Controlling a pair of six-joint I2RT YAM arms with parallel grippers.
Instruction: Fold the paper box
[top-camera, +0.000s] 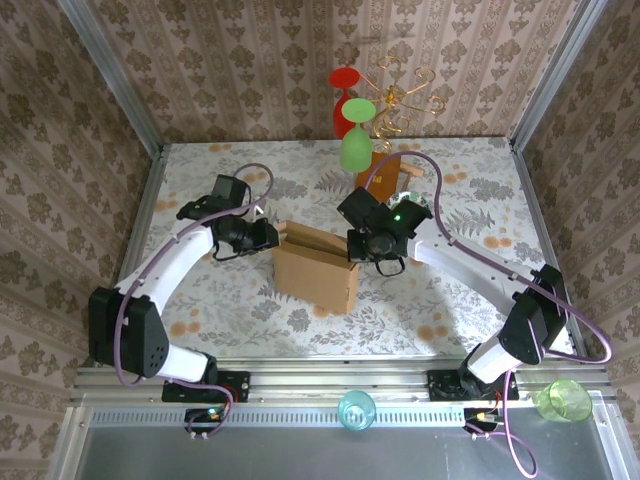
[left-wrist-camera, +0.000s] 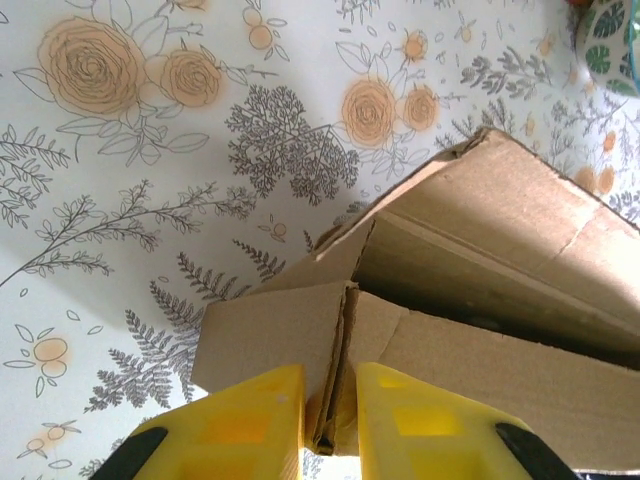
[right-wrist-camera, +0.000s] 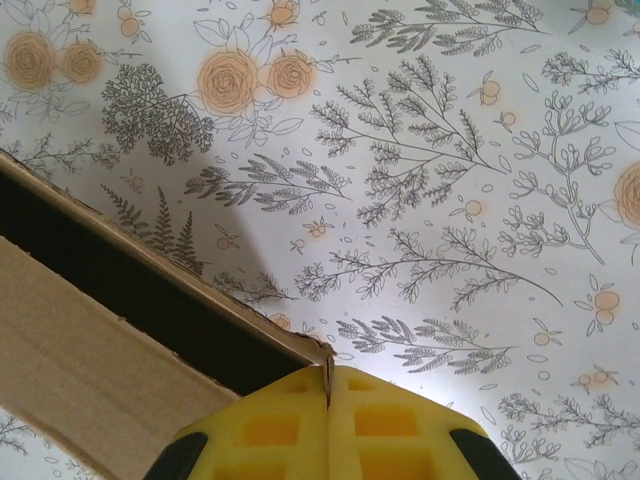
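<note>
**Top view.** The paper box (top-camera: 315, 268) stands in the middle of the table (top-camera: 240, 312), its open side up. The left gripper (top-camera: 272, 236) meets its 9 o'clock end and the right gripper (top-camera: 362, 252) its 2 o'clock corner. Both sets of fingertips are hidden under their own wrists. Bare cloth lies open from the box toward 6 o'clock. Toward 12 o'clock a green glass (top-camera: 355, 145) and an orange-brown board (top-camera: 385, 172) stand near the right arm.

**Left wrist.** The yellow fingers (left-wrist-camera: 250, 425) of the left gripper (left-wrist-camera: 330, 430) stand a little apart around a doubled flap edge of the box (left-wrist-camera: 480, 250). The box runs off toward 3 o'clock and is cut by the frame, and its inside is too dark to read. A round patterned thing (left-wrist-camera: 612, 45) is clipped at 1 o'clock and cannot be identified. Open cloth spans 9 to 12 o'clock.

**Right wrist.** The right gripper (right-wrist-camera: 328, 400) has its fingers (right-wrist-camera: 270, 430) pressed together. The corner of the box wall (right-wrist-camera: 90, 380) touches their tips. Whether a sliver of the wall is caught cannot be told. The wall is cut off at 8 o'clock. Cloth lies clear from 12 to 4 o'clock.
</note>
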